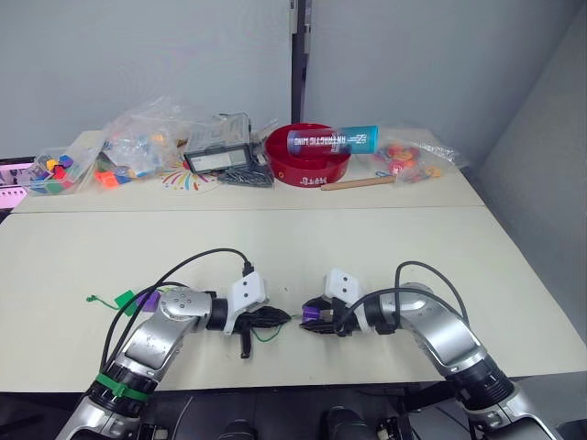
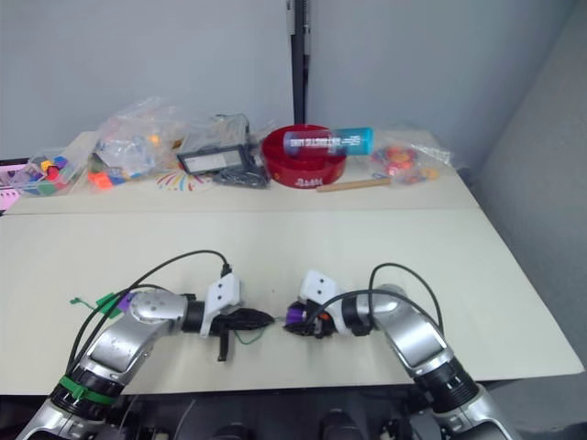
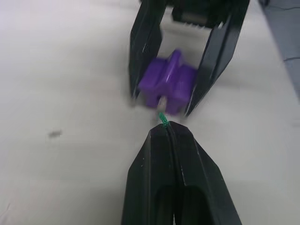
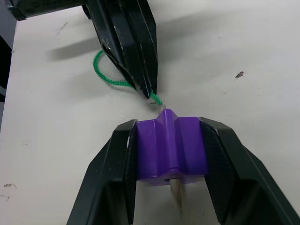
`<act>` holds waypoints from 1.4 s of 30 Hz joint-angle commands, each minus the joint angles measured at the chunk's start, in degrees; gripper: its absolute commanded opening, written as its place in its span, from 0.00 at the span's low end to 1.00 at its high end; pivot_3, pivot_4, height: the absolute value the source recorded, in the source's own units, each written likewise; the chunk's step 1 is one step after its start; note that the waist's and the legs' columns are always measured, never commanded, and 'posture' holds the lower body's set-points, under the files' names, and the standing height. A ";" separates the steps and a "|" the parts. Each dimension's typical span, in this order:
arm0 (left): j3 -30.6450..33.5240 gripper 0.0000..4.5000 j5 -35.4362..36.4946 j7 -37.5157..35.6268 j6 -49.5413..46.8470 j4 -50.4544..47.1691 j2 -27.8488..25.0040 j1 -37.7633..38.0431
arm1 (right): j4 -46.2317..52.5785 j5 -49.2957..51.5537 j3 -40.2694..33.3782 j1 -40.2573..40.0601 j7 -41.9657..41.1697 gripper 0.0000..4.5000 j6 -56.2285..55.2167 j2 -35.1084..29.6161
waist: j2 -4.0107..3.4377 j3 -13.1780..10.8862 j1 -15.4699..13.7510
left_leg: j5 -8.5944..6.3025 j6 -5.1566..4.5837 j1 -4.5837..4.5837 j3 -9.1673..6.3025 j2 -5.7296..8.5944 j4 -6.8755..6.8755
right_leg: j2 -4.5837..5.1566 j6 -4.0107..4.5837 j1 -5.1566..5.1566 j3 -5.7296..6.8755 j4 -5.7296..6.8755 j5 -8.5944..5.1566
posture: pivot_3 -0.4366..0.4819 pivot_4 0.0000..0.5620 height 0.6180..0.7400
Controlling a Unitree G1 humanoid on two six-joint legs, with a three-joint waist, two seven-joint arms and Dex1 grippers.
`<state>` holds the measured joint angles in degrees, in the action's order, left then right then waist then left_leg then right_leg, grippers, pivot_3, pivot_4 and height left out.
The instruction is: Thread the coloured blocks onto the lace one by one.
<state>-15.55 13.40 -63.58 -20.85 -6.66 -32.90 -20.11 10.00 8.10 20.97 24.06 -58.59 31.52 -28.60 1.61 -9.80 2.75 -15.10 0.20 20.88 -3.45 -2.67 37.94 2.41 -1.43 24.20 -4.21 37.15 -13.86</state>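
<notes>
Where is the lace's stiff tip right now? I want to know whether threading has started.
The pale tip pokes out of the far side of the purple block held by the right gripper, near the table's front edge; the left gripper pinches the green lace just behind.

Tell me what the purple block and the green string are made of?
The purple block looks like hard plastic: smooth, slightly shiny, moulded edges. The green lace looks like thin woven cord, with a rough twisted surface; its pale tip seems stiff, maybe plastic or wood.
</notes>
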 commanded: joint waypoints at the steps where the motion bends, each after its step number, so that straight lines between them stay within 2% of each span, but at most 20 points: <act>1: -0.78 0.00 -0.04 -0.01 0.15 -0.80 0.85 -1.66 | 0.65 0.29 1.30 -0.81 -0.05 0.32 0.46 -0.09 | 0.00 0.00 0.03 | 0.00 0.00 0.00 0.00 0.00 0.00 | 0.00 0.00 0.00 0.00 0.00 0.00 | 0.48 0.27 0.92; 8: -4.28 0.00 -1.45 -0.80 -0.43 1.56 2.87 -3.53 | 0.48 0.28 1.09 -0.60 0.45 0.32 0.74 0.20 | 0.00 0.00 -0.24 | 0.00 0.00 0.00 0.00 0.02 0.00 | 0.01 0.00 -0.03 0.00 -0.01 0.00 | 0.48 0.27 0.92; 11: -3.56 0.00 -2.21 -0.28 0.02 3.35 3.03 -4.20 | 0.60 0.30 1.07 -0.60 0.54 0.32 0.89 0.27 | 0.00 0.00 -0.19 | 0.00 0.00 -0.01 0.00 0.02 0.00 | 0.01 0.00 -0.04 0.00 -0.02 0.00 | 0.48 0.27 0.92; 12: -3.17 0.12 -2.30 -0.16 0.24 3.72 2.96 -4.47 | 0.72 0.36 1.05 -0.65 0.54 0.32 0.97 0.25 | 0.00 0.00 -0.18 | 0.00 0.00 0.00 -0.01 0.02 0.00 | 0.01 0.00 -0.02 0.00 -0.02 0.00 | 0.48 0.27 0.92; 23: -0.92 0.89 -1.42 -1.03 0.35 1.62 0.23 -3.76 | 2.19 1.48 0.44 -1.20 0.95 0.32 2.49 0.37 | 0.00 0.00 -0.15 | 0.00 0.00 0.03 -0.01 0.01 0.00 | 0.01 -0.01 0.00 0.01 -0.03 0.00 | 0.48 0.27 0.92; 24: -0.82 0.89 -0.92 -1.56 -0.07 0.93 -0.11 -3.54 | 2.28 1.67 0.21 -1.15 1.20 0.32 2.64 0.56 | 0.00 0.00 -0.06 | 0.00 0.00 0.03 -0.01 0.01 0.00 | 0.00 -0.01 0.00 0.01 -0.03 0.00 | 0.48 0.27 0.92; 27: -1.20 0.90 -0.52 -2.38 -0.37 -0.36 -0.24 -3.76 | 4.69 4.29 -2.49 -1.34 1.53 0.65 3.70 0.31 | 0.00 0.00 -0.16 | 0.00 0.00 0.07 -0.03 0.01 0.00 | 0.00 0.00 0.04 0.01 -0.02 0.00 | 0.48 0.27 0.92; 32: -2.17 0.90 -1.25 -2.46 0.24 0.52 1.19 -4.78 | 9.03 7.52 -6.21 -2.86 1.19 0.99 4.93 -2.34 | 0.00 -0.01 -0.48 | 0.00 0.00 0.18 -0.03 0.04 0.02 | 0.05 -0.02 0.08 0.02 -0.06 0.00 | 0.48 0.27 0.92; 38: -4.97 0.90 -3.12 -2.80 3.01 5.63 4.94 -7.44 | 13.31 13.26 -13.08 -7.10 -1.05 0.99 5.25 -7.06 | 0.01 -0.02 -0.63 | 0.00 0.00 0.20 -0.04 0.06 0.02 | 0.05 -0.03 0.07 0.03 -0.09 -0.01 | 0.48 0.27 0.92; 42: -6.66 0.90 -4.58 -3.23 5.93 10.10 6.84 -9.02 | 12.53 12.31 -13.28 -9.71 -1.60 0.99 2.71 -10.10 | 0.01 -0.02 -0.62 | 0.00 0.00 0.20 -0.05 0.07 0.02 | 0.05 -0.03 0.07 0.03 -0.09 -0.01 | 0.48 0.27 0.92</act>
<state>-21.86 9.09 -66.47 -16.83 2.90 -26.46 -28.20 21.42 19.93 8.63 14.39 -59.79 36.17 -38.30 1.62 -9.82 2.13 -15.09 0.20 21.08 -3.49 -2.59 37.96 2.46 -1.46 24.26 -4.20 37.05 -13.87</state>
